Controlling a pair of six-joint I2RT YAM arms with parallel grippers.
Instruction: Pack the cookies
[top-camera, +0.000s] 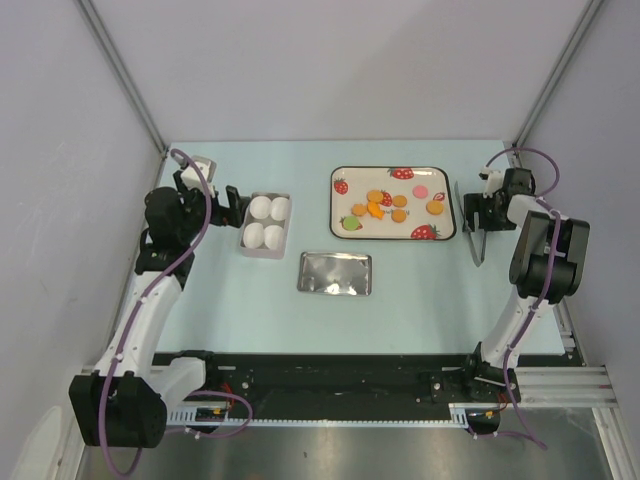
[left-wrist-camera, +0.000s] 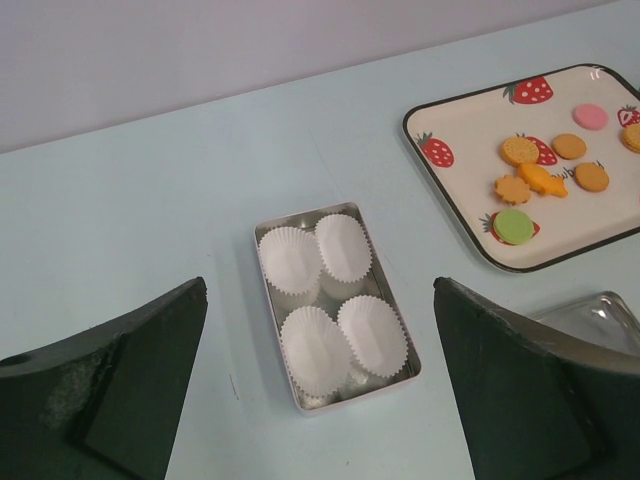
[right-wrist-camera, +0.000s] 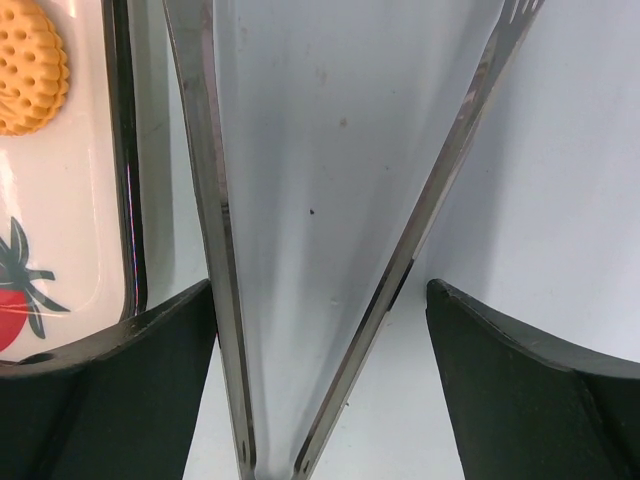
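Several round orange-yellow cookies (top-camera: 399, 201) lie on a strawberry-print tray (top-camera: 340, 215), with a pink and a green one among them. They also show in the left wrist view (left-wrist-camera: 569, 146), and one shows in the right wrist view (right-wrist-camera: 30, 70). My left gripper (top-camera: 222, 198) is open and empty, hovering by a metal tin (left-wrist-camera: 273, 305) that holds several white paper cups (left-wrist-camera: 372, 335). My right gripper (top-camera: 485, 212) is open and low over metal tongs (top-camera: 474, 235) lying right of the tray. Both tong arms (right-wrist-camera: 215, 250) run between its fingers (right-wrist-camera: 320, 290).
The tin's flat metal lid (top-camera: 335, 272) lies in front of the tray, and it also shows in the left wrist view (left-wrist-camera: 600, 315). The tray's black rim (right-wrist-camera: 125, 200) is just left of the tongs. Grey walls enclose the table on three sides.
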